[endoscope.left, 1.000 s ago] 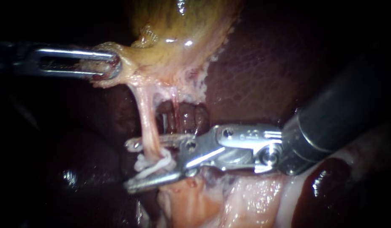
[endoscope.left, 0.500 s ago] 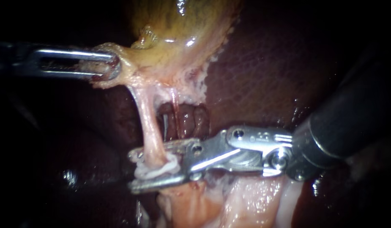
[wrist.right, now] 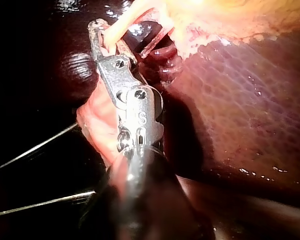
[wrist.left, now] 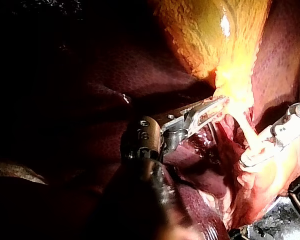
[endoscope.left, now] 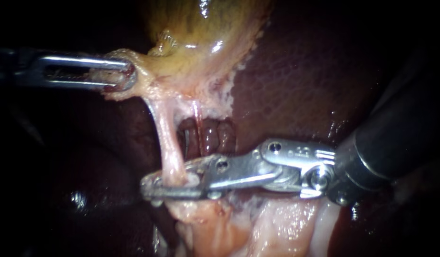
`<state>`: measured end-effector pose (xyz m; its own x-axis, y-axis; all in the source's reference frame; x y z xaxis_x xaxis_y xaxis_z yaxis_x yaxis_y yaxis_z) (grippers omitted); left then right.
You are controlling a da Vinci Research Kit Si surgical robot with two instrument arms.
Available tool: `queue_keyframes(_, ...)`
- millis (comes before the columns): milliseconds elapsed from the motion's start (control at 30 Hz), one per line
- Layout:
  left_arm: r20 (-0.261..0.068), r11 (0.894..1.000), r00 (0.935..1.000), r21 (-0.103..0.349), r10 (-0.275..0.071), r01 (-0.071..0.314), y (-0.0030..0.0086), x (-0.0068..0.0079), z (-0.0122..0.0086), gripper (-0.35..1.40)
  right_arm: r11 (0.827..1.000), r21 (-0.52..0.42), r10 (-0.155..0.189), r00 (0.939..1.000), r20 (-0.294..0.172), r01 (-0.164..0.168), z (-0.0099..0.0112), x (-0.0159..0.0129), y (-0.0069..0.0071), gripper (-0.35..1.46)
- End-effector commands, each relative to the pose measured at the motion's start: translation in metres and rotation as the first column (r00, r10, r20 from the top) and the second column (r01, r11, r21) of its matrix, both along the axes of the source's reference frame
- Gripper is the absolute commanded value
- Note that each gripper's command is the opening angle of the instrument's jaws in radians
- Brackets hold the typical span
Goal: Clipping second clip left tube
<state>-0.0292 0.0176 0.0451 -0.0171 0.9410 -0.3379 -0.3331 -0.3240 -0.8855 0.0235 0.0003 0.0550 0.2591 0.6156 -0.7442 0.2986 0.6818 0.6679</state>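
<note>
Your right instrument (endoscope.left: 152, 186) has its jaws partly open around the left tube (endoscope.left: 166, 143), one jaw on each side, with a visible gap between them. The jaws sit at the end of the tube farthest from the gallbladder (endoscope.left: 200, 38), just beside the pink tissue (endoscope.left: 205, 228) at the tube's foot. A white clip can be made out between the jaws.

Judgement: the tube is a soft, pale, wet strand, drawn thin and taut. It should flatten readily but may tear if dragged sideways, so hold square across it, well away from the gallbladder.

Your left instrument (endoscope.left: 117, 74) grasps the gallbladder's edge, jaws closed on that tissue. A thin red strand (endoscope.left: 197, 119) runs beside the tube, from the gallbladder along the liver (endoscope.left: 296, 76). Whether it clears the jaws cannot be told.
</note>
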Motion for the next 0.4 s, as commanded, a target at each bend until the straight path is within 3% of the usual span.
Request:
queue_keyframes(33,0.000,1.000,1.0000,0.000,0.000,0.000,0.0000,0.0000,0.0000,-0.35,1.000,-0.002,0.000,1.0000,0.005,0.000,0.0000,-0.0001,0.0000,-0.35)
queue_keyframes(400,0.000,1.000,1.0000,0.000,-0.001,0.001,0.0001,-0.0002,0.0001,-0.35,1.000,-0.008,-0.013,0.9997,0.020,0.013,0.0007,-0.0002,0.0004,-0.35)
